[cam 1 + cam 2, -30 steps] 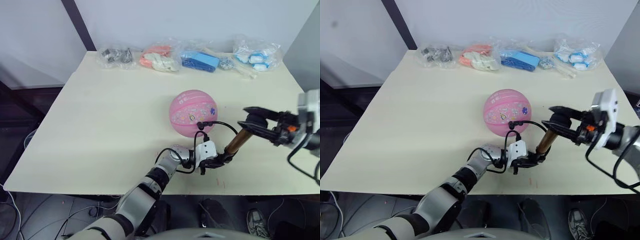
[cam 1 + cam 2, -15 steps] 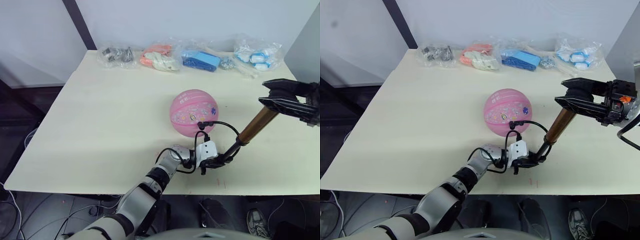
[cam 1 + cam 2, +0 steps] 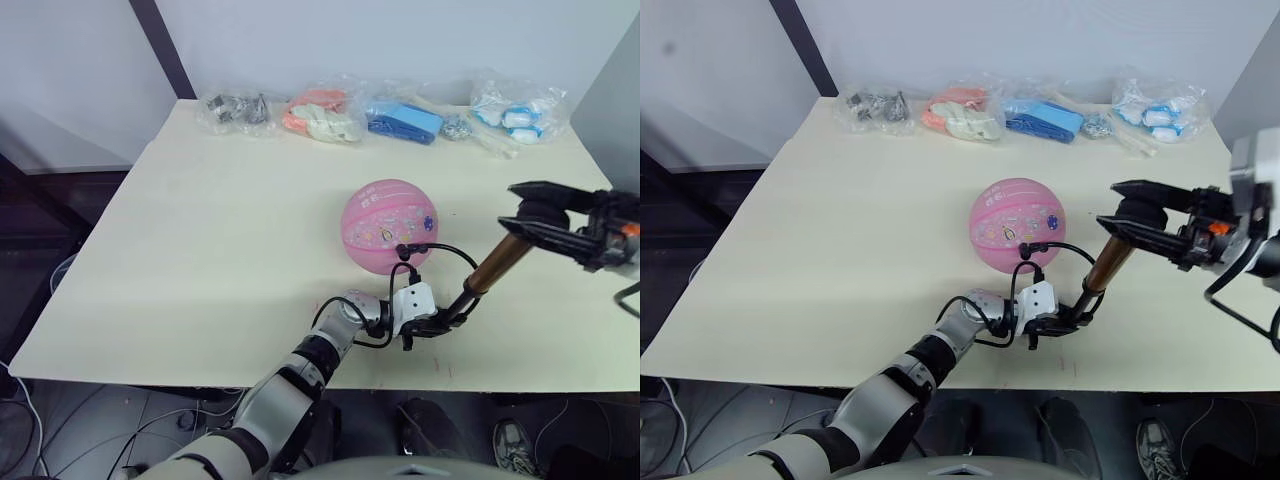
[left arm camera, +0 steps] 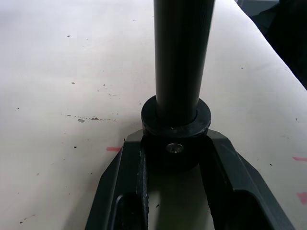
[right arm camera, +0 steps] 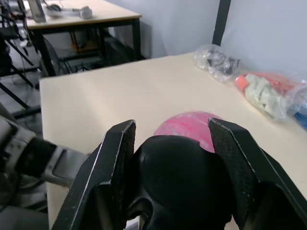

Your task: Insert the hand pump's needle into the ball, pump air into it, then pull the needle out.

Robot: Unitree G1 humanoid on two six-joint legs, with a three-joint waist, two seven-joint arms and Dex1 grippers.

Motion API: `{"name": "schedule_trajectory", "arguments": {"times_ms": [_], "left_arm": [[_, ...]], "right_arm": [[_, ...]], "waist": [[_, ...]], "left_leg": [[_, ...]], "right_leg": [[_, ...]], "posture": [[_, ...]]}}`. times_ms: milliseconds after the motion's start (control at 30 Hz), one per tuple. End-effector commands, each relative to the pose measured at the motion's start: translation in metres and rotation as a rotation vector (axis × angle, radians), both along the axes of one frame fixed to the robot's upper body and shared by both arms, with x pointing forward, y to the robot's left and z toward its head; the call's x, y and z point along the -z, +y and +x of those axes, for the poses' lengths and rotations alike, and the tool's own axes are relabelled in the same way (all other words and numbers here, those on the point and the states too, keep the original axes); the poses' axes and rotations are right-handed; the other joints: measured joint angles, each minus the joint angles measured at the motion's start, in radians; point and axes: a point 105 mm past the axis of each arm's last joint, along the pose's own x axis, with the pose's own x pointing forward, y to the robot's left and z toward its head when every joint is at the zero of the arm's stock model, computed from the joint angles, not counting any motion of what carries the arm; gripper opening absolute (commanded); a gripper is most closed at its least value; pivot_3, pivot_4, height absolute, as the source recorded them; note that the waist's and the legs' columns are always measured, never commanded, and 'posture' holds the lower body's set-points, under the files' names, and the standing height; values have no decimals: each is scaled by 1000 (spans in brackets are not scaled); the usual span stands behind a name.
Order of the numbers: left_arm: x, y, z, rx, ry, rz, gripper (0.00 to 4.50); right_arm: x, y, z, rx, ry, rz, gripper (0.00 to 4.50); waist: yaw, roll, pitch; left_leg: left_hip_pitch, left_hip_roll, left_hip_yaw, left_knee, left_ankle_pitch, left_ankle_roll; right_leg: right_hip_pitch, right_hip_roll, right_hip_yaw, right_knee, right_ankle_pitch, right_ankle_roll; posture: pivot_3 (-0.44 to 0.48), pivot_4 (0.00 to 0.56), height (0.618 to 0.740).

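Two grippers work a pump plugged into a pink ball.

The left gripper [image 3: 440, 323] clamps the pump [image 3: 497, 267] base against the surface [image 3: 200, 240]; the right gripper [image 3: 545, 213] grips the handle [image 5: 180, 184], hose [image 3: 432, 248] feeding the ball [image 3: 388, 225].

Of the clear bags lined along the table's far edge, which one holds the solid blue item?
The bag with the blue item, third from the robot's left, between the bag of orange and cream pieces and the white-and-blue bag.

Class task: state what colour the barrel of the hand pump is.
The hand pump has a bronze-gold barrel with black ends, clearest in the left eye view.
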Motion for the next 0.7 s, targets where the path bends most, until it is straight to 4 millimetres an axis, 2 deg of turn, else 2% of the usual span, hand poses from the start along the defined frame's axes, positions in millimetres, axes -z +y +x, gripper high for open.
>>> {"name": "schedule_trajectory", "arguments": {"times_ms": [33, 367, 500, 633, 700], "left_arm": [[34, 21, -11, -31, 109, 113, 1073], [34, 22, -11, -33, 108, 116, 1073], [36, 23, -11, -37, 113, 121, 1073], [37, 24, -11, -39, 112, 125, 1073], [37, 23, -12, -38, 114, 124, 1073]], "right_arm": [[35, 8, 1, -7, 76, -35, 2022], [94, 27, 7, 36, 124, -50, 2022], [121, 24, 11, 90, 148, -74, 2022], [121, 26, 13, 104, 148, -29, 2022], [106, 23, 15, 102, 120, -2, 2022]], "waist": [[-1, 0, 0], [-15, -3, -2], [-16, -4, -3], [-17, -4, -4], [-17, -5, -5]], "left_leg": [[0, 0, 0, 0, 0, 0], [9, 0, 0, -2, 0, 0], [11, 0, 0, -3, 0, 0], [12, 0, 0, -3, 0, 0], [12, 0, 0, -3, 0, 0]], "right_leg": [[0, 0, 0, 0, 0, 0], [8, 0, 0, 0, 0, 0], [9, 0, 0, 0, -1, 1], [10, 0, 0, 0, -2, 2], [10, 0, 1, 0, -2, 2]], "posture": [[0, 150, 736], [0, 150, 736], [0, 150, 736], [0, 150, 736], [0, 150, 736]]}}
